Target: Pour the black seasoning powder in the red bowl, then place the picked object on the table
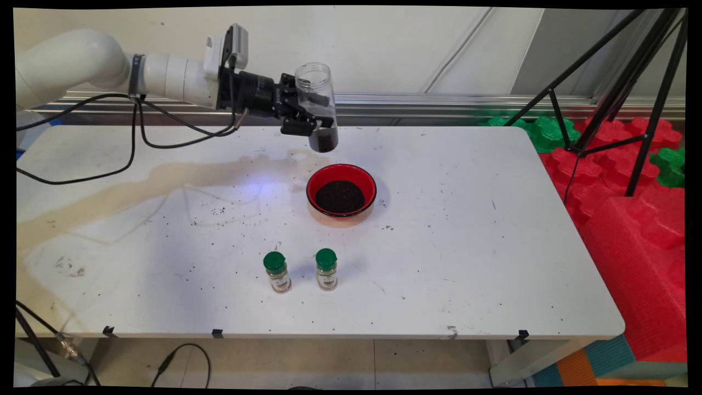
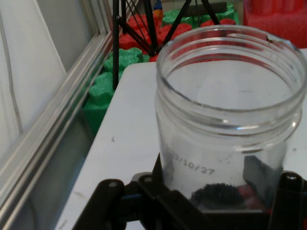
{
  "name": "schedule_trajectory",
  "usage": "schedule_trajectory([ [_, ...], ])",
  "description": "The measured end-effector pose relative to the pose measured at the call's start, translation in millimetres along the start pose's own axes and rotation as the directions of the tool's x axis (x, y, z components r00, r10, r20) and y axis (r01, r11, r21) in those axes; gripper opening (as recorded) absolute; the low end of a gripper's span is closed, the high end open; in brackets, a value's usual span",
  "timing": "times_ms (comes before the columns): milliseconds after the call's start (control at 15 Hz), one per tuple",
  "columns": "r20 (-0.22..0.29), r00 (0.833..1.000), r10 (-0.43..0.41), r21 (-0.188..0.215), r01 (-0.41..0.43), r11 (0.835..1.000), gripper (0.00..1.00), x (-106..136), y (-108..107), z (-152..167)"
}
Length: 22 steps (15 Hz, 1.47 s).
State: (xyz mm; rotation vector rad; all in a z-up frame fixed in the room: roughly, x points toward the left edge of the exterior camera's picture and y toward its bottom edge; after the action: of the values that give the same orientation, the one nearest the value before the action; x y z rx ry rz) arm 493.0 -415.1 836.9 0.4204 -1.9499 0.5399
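Arm pose: we see the arm reaching in level from the upper left, wrist horizontal, gripper (image 1: 310, 112) pointing right, raised above the table's (image 1: 466, 230) far side.
Fingers: closed onto the sides of a clear jar (image 1: 317, 104), one on each side; jar held off the table.
Jar: upright, open mouth on top, no lid, a little dark granular stuff at its bottom.
Jar position: above and just behind the red bowl (image 1: 341, 189), not touching it.
Bowl: holds a dark granular heap; dark specks scattered on the table around it.
Near side: two green-capped spice bottles (image 1: 277, 271), (image 1: 326, 269), upright, side by side, apart from the bowl.
Hand view only: we read printed digits "/10/27" on the jar (image 2: 225, 124) wall, threaded rim, fingers (image 2: 288, 191) pressing its lower half.
Main view only: bowl, bottles, black cables hanging off the arm.
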Motion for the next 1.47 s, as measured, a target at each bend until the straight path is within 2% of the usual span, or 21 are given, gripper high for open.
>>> schedule_trajectory([
  [333, -0.005, 0.996, -0.089, -0.016, 0.089, 0.996, 0.00, 1, 0, -11],
  [733, -0.005, 0.987, -0.159, -0.040, 0.158, 0.987, 0.00, 4, 0, -28],
  [1467, 0.033, 0.979, -0.200, -0.088, 0.202, 0.975, 0.00, -5, 17, -73],
])
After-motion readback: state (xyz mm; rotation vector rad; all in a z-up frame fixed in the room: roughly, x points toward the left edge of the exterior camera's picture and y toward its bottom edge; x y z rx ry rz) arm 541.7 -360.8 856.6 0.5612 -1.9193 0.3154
